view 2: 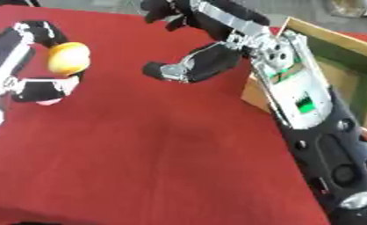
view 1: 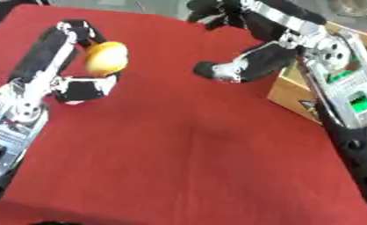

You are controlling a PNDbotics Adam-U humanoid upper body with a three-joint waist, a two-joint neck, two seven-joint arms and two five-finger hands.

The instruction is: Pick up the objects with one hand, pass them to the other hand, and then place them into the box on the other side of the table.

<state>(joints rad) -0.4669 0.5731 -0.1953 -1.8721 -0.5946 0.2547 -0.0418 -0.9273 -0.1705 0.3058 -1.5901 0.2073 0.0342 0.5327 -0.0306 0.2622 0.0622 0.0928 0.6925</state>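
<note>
Round yellow-orange fruit (view 1: 106, 57) — in left hand (view 1: 77, 66) — wooden box (view 2: 348, 66) rightward

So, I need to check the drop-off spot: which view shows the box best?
The right eye view: the wooden box shows its rim, a side wall and its green inside behind the right hand. The left eye view shows only a side wall and bits of the rim and inside, mostly hidden by the right arm.

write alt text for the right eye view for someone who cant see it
The robot's left hand holds a round yellow-orange object above a red table, fingers curled round it. Its right hand hangs open nearby, not touching the object, with a wooden box behind its arm at the table's right edge.
</note>
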